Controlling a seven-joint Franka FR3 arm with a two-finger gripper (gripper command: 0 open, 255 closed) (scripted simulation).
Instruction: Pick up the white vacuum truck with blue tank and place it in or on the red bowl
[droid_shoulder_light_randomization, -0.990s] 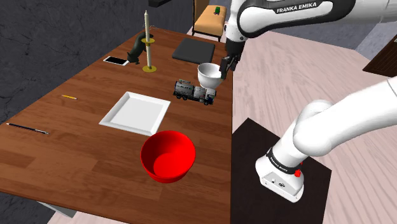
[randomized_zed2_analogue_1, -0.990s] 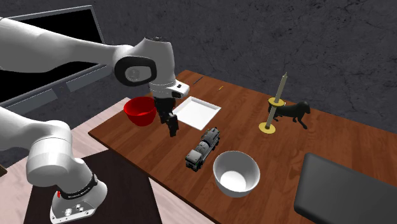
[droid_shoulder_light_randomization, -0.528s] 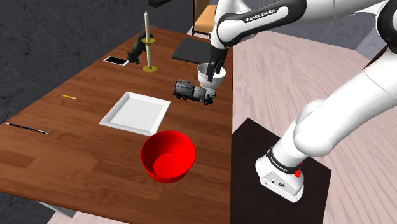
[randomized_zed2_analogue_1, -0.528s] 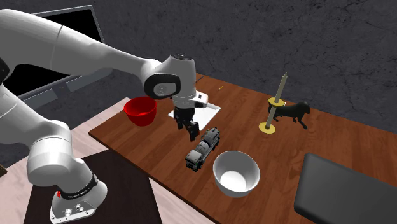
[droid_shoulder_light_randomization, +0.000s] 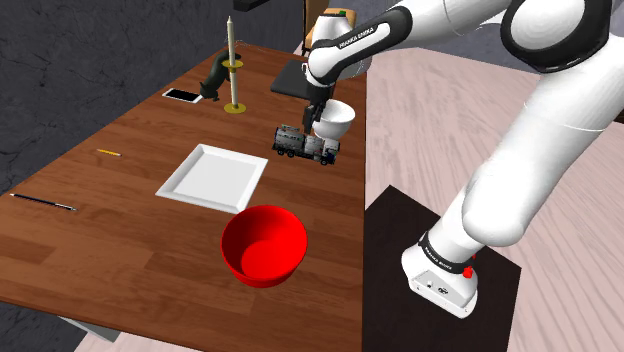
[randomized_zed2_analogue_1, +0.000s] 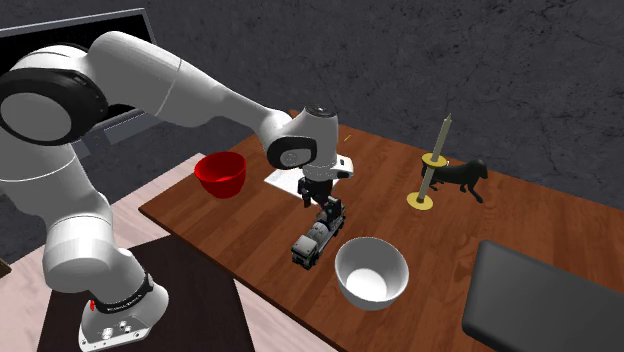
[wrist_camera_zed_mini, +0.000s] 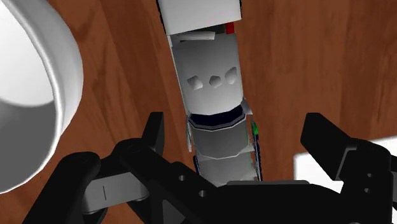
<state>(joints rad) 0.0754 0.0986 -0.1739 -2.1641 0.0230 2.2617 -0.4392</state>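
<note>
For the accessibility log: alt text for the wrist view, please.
The open black gripper straddles a grey toy truck lying on the brown wooden table, fingers either side without touching it. A white bowl sits close beside the truck.

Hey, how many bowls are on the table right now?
2. The red bowl sits toward the near end of the table in the shoulder view, beside the white plate. The white bowl stands next to the toy truck. None seems hidden.
</note>
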